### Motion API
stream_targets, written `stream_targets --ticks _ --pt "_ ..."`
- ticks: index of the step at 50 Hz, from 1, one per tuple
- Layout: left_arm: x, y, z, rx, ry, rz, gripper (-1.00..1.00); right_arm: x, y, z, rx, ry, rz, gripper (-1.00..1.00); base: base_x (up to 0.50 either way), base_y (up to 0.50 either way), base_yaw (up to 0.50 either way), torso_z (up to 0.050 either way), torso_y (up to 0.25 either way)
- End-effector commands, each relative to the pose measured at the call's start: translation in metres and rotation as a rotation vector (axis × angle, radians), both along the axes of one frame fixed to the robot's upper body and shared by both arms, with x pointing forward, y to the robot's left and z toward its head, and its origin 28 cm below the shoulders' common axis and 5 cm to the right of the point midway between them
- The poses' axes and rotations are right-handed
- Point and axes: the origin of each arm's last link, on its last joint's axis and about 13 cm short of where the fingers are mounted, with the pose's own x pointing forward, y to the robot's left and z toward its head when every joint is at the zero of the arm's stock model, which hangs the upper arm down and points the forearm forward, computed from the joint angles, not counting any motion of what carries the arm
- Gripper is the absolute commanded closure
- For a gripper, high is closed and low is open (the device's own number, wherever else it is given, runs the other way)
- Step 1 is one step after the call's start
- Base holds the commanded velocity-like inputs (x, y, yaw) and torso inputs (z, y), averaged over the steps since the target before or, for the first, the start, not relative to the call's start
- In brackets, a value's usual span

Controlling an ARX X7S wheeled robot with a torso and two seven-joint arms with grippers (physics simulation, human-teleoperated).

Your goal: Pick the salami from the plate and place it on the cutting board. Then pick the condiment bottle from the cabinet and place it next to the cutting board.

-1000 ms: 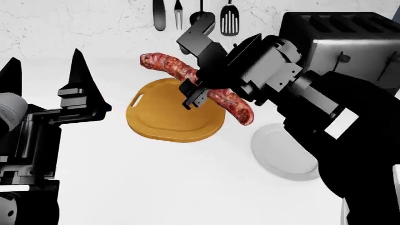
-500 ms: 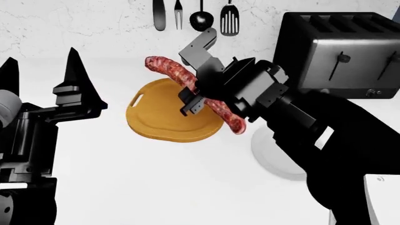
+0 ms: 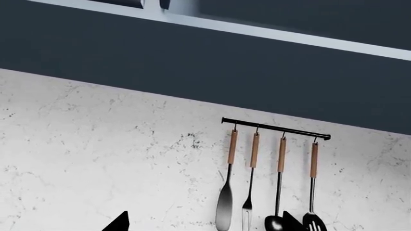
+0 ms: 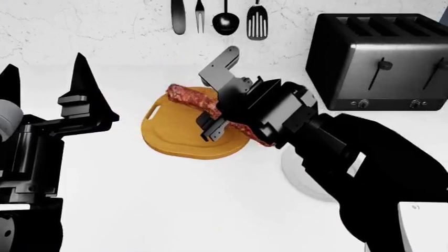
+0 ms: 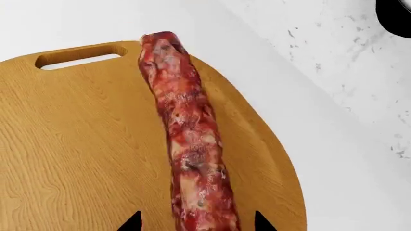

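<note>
My right gripper is shut on the salami, a long mottled red sausage, and holds it low over the tan wooden cutting board. In the right wrist view the salami runs lengthwise across the board, its far end near the slot handle, with the gripper astride it. The white plate lies empty right of the board, partly hidden by my right arm. My left gripper is open and empty at the left, pointing up at the wall. The condiment bottle is out of view.
A black and steel toaster stands at the back right. Several utensils hang on a rail on the marbled wall behind the board, also in the left wrist view. Dark cabinets hang above.
My right gripper has come down and slightly left with the salami, from well above the board to low over it. The left arm has barely moved.
</note>
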Motion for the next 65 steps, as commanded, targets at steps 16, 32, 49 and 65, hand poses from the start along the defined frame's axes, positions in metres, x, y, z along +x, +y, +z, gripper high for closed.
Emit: stream_targets --ticks 16,32,49,65 --pt "0.0 -0.001 -0.001 0.005 -0.002 -0.008 -1.0 0.0 0.0 0.001 -0.009 -0.002 0.013 -1.0 0.0 0.0 0.0 0.0 0.0" --pt "-0.003 -0.001 0.001 0.006 -0.008 -0.01 -1.0 0.001 0.002 0.049 -0.015 -0.101 -0.002 -1.0 0.0 0.0 0.0 0.0 0.0" --pt "-0.008 0.0 0.004 -0.001 -0.021 -0.009 -1.0 -0.008 0.011 0.102 0.044 -0.201 -0.015 -1.0 0.0 0.0 0.0 0.0 0.0" --pt "-0.023 -0.004 0.01 0.008 -0.043 -0.017 -1.0 -0.066 -0.01 0.143 0.273 -0.409 -0.212 -1.0 0.0 0.0 0.0 0.0 0.0"
